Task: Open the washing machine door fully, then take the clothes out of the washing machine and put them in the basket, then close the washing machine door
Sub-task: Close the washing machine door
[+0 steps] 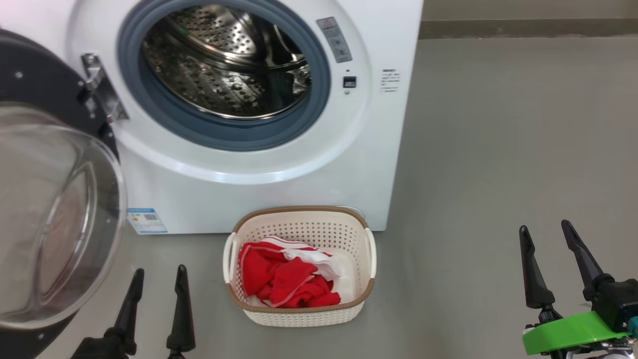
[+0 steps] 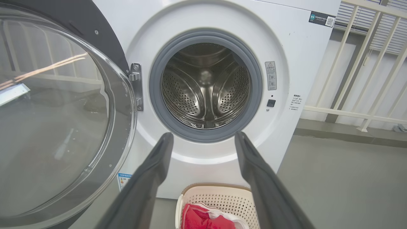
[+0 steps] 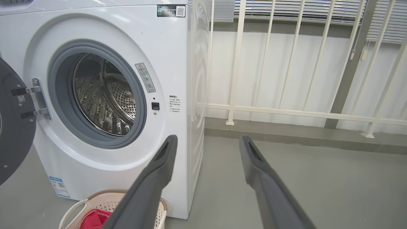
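The washer stands on a grey floor with its door swung wide on the hinge at the robot's left; the door's black rim and bulging glass bowl hang just beside the left hand; the round opening is ringed by a grey-blue gasket, and the steel drum behind it shows its perforated wall and ribs all round; the basket sits on the floor just in front of the washer, below the opening and a little to its right, its far rim close to the white front panel; the clothes lie inside the basket, a red heap with white trim bunched toward its left side; the left hand is low at the lower left of the head view, between the door and the basket and apart from both, its two dark fingers spread and released, grasping nothing; in the left wrist view those fingers frame the drum opening, with the basket and the clothes between them at the bottom edge; the right hand is at the lower right, well apart from the basket, over the floor, fingers likewise spread and released, a green band at its base; in the right wrist view its fingers point past the washer's right front corner toward a white railing.
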